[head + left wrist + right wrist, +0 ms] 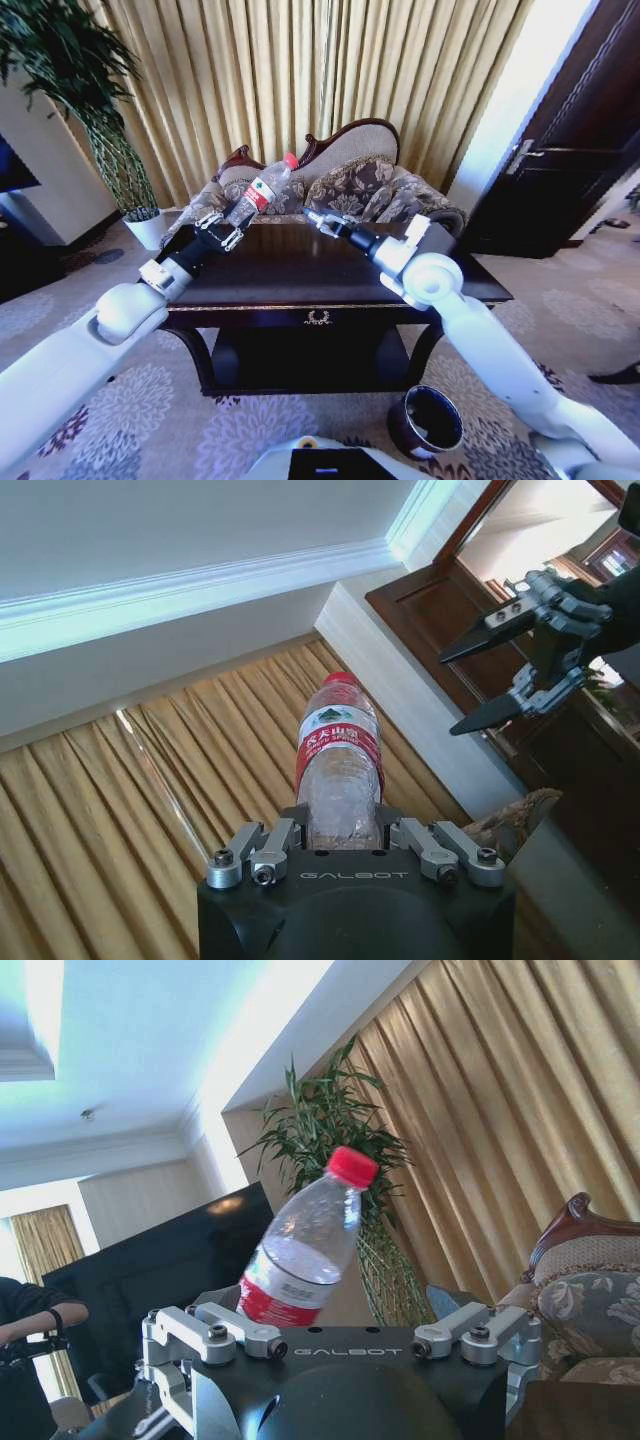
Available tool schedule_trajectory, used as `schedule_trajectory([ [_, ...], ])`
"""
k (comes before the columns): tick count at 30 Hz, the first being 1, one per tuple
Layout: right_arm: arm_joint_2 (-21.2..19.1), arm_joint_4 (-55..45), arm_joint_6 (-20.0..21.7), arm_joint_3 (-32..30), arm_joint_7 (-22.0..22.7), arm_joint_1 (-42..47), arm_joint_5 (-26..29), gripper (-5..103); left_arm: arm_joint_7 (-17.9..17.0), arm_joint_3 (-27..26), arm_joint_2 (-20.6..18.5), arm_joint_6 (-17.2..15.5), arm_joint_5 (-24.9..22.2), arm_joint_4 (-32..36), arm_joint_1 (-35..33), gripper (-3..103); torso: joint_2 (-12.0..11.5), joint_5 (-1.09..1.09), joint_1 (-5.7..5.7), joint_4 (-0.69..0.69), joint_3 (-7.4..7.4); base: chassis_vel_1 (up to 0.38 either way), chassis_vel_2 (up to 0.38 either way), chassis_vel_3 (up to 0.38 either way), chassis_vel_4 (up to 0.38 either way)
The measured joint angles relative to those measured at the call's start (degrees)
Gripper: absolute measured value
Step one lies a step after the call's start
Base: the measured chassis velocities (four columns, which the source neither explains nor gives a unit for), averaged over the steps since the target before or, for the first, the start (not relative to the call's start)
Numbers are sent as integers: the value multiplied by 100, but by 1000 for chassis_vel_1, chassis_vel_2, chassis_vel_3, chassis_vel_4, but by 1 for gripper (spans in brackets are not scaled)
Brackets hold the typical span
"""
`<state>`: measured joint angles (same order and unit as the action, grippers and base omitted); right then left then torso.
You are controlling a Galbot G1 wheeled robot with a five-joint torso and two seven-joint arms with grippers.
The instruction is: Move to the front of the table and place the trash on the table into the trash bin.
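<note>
The table [300, 275] stands in front of the robot, and everything here is placed from it. The left gripper [222, 232] is up above the table's back left part. Its fingers are closed on the bottom of the bottle [258, 193], which tilts up and away toward the sofa [350, 180] behind the table. The red cap points at the curtain [300, 70]. In the left wrist view the bottle [338, 765] sticks out from between the fingers [262, 850], and its bottom end is hidden behind the gripper body. Its label is red and white, and its large Chinese words are big enough to read.

The right gripper [318, 220] hangs over the back middle of the table. Its two thin fingers are spread apart with nothing between them, as the left wrist view shows [478, 685]. In the right wrist view the bottle [303, 1245] shows past the gripper body, and its lower part is cut off by that body.

The trash bin [427, 422] sits on the carpet in front of the table's right leg. None of its rim is hidden by the right arm. A plant [70, 90] stands past the table's left end.
</note>
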<state>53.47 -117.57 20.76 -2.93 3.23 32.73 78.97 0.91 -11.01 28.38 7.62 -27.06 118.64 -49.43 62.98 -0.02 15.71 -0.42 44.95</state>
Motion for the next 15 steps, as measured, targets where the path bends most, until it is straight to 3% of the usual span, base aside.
schedule_trajectory([
  [5,164,198,13,177,0,-285,-77,100,12,611,186,-64,-11,-12,429,33,-1,1,0,-1,0,0,0,0,0],
  [15,230,331,39,239,0,-386,-173,100,63,949,347,-187,-6,-5,713,33,0,1,0,0,0,0,0,0,0],
])
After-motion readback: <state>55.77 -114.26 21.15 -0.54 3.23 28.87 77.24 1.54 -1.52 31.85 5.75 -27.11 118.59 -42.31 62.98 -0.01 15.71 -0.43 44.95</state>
